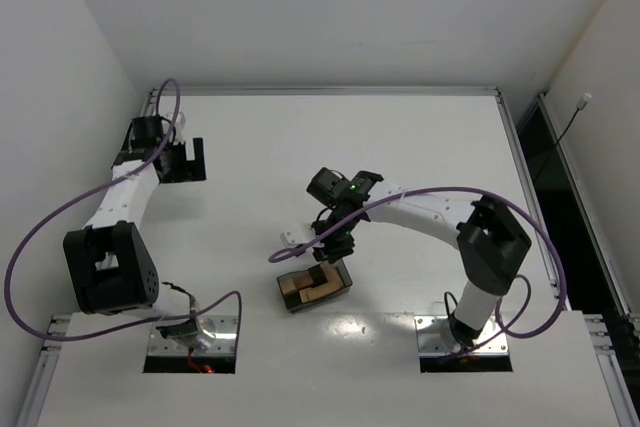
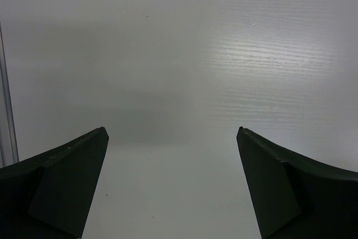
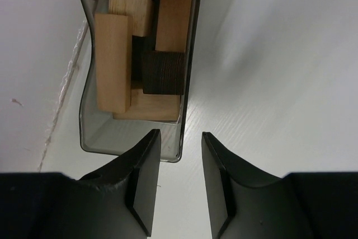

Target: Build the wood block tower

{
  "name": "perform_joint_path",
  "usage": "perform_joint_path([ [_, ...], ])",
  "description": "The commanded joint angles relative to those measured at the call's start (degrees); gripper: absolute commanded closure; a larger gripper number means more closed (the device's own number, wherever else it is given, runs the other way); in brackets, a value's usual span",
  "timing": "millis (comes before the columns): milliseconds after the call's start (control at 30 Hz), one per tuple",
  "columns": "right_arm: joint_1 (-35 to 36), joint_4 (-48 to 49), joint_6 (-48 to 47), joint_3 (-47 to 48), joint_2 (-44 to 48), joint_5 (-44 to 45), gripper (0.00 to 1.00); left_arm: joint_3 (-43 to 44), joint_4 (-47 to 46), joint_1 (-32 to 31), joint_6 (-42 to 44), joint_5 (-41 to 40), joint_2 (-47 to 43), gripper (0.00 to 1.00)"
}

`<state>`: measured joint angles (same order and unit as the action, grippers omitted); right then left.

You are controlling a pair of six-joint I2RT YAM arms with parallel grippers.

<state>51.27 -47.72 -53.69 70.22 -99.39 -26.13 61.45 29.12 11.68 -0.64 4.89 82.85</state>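
Note:
The wood blocks, light tan bars and a dark brown cube, lie jumbled in a translucent grey tray. In the top view the tray sits near the table's front middle with the blocks inside. My right gripper hangs just behind the tray's far end, jaws open a little, one finger over the tray's end wall and the other outside its corner. It holds nothing. My left gripper is wide open and empty over bare table at the far left. No tower is in view.
A small white bracket sits on the wrist of my right arm. A metal rail borders the table's far edge. White walls close in on the left and back. A dark gap runs along the right side.

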Motion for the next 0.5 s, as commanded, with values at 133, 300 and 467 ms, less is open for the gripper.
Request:
perform_joint_path([
  [133,0.5,-0.18,-1.94,0.18,-2.38,-3.14,0.68,3.24,-0.03,0.71,-0.94,0.04,0.21,0.0],
  [300,0.5,-0.18,-1.94,0.18,-3.79,-3.14,0.68,3.24,-0.03,0.71,-0.94,0.04,0.21,0.0],
  [467,-0.03,-0.18,-1.94,0.18,-5.54,-2.52,0.75,3.76,-0.03,0.71,-0.94,-0.49,0.74,0.0],
])
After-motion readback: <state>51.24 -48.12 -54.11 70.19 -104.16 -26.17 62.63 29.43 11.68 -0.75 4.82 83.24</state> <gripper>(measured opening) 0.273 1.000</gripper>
